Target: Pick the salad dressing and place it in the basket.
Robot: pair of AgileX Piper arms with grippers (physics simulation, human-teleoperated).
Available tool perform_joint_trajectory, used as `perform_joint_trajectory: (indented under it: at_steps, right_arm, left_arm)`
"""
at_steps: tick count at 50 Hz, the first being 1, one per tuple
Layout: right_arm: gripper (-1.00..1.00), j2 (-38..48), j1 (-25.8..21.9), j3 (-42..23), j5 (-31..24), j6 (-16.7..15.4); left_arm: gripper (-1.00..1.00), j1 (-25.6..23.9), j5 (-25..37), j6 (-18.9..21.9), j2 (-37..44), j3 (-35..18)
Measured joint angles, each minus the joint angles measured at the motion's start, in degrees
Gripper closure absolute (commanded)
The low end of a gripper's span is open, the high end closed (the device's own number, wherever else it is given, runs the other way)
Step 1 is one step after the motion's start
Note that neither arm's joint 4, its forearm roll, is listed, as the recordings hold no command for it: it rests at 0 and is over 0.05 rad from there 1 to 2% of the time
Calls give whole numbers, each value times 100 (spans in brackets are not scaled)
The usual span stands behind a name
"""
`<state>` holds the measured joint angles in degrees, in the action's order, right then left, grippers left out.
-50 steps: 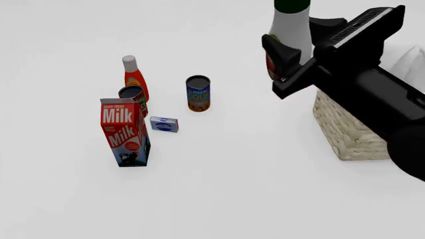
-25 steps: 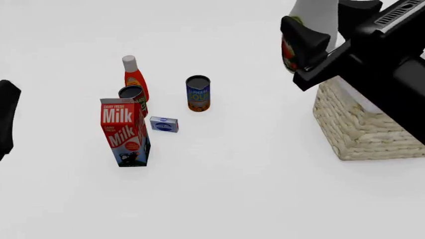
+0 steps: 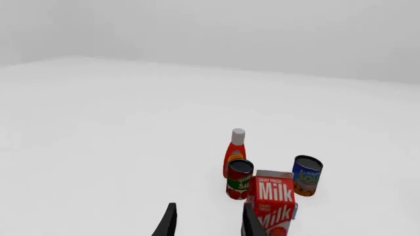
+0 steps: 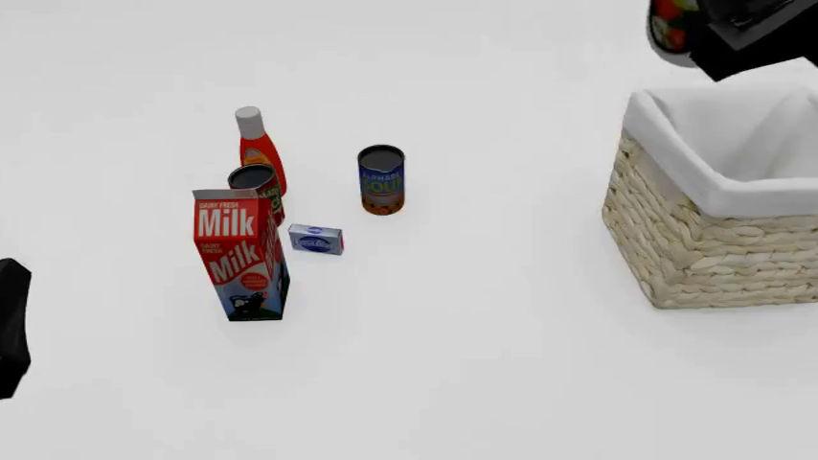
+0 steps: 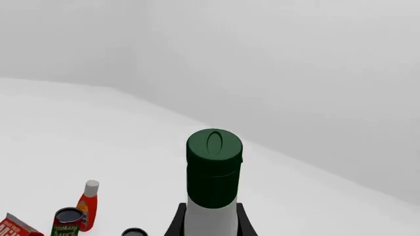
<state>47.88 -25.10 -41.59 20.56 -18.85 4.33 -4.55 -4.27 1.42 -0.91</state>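
- Lifted higher and carried further right than half a second ago, the salad dressing (image 4: 670, 27) now shows in the front view only as a sliver of its red, yellow and green label at the top edge, above the far-left corner of the basket (image 4: 696, 254).
- Half a second ago the bottle's white body and the black arm filled the upper right of that view and hid most of the basket; now the basket's white cloth lining (image 4: 754, 196) is open to sight.
- Of the right gripper (image 5: 208, 223), the front view keeps only a dark corner at the top right, beside the bottle.
- In the right wrist view its two dark fingers (image 5: 177, 221) press against either side of the white neck, clamped on the bottle, which stands upright with its dark green cap (image 5: 214, 164) uppermost.
- The left gripper (image 3: 206, 223) shows two dark finger tips standing apart with nothing between them, aimed toward the group of groceries; the left arm is a dark shape at the front view's left edge, lower than before.
- On the table, the milk carton (image 4: 243, 254), the orange-red bottle (image 4: 260, 149), the red can (image 4: 256, 187), the blue can (image 4: 381, 179) and the small blue box (image 4: 314, 239) stand where they were, well apart from the basket.
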Motion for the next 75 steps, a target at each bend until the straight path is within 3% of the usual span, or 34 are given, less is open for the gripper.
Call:
perform_joint_trajectory:
  at_steps: [20, 46, 75]
  right_arm:
    - [100, -137, 944, -399, -391, 79]
    - [100, 545, 2491, -721, -167, 434]
    - [100, 1509, 3441, -666, 157, 872]
  left_arm:
    - [-100, 451, 519, -60, -123, 79]
    - [-100, 470, 748, 18, -141, 91]
    - [-100, 450, 826, 32, -142, 91]
